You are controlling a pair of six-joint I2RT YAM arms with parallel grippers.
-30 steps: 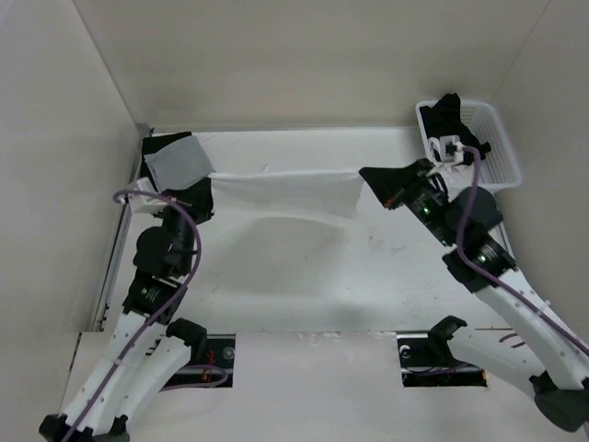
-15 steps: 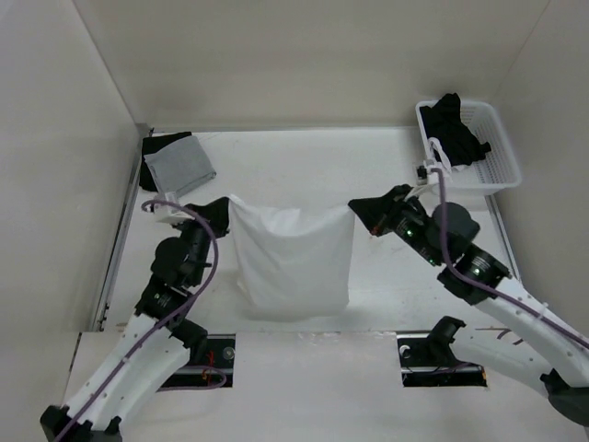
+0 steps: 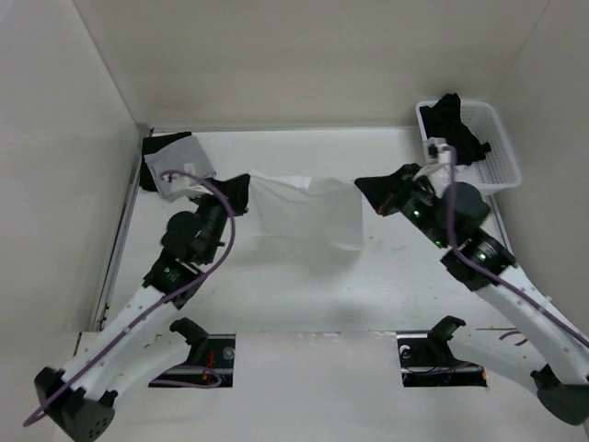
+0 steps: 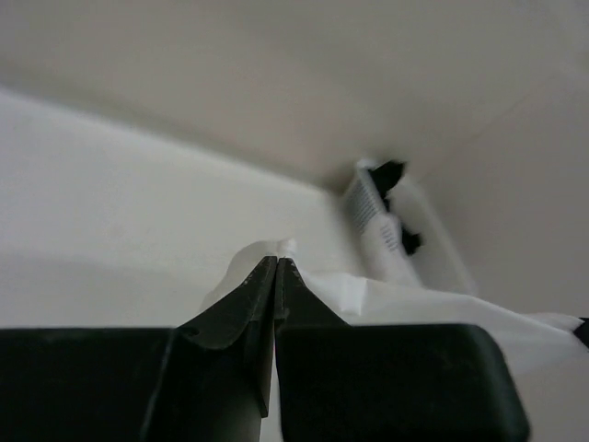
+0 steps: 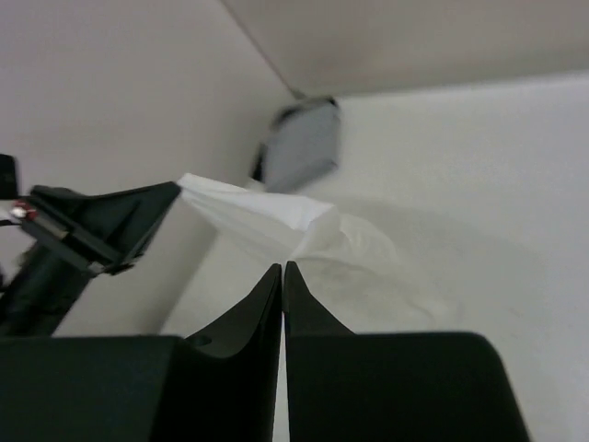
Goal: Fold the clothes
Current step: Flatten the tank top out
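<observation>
My left gripper (image 4: 277,263) has its fingers pinched together on one corner of the white top (image 3: 308,210), and my right gripper (image 5: 282,268) is clamped on the opposite corner. The top hangs stretched between them above the table (image 3: 304,285). Farther back are a grey cloth (image 3: 175,162) and a basket (image 3: 502,161).

- Plain off-white back wall (image 3: 304,55) and matching side walls (image 3: 55,138) enclose the space.
- Flat white surface (image 3: 304,304) below, evenly lit, carrying soft grey shadows (image 3: 317,262).

The straps of the white garment (image 3: 308,210) cannot be made out. A black garment (image 3: 147,145) at far left is largely covered by the grey cloth (image 3: 175,162). The basket (image 4: 370,198) is seen blurred.
</observation>
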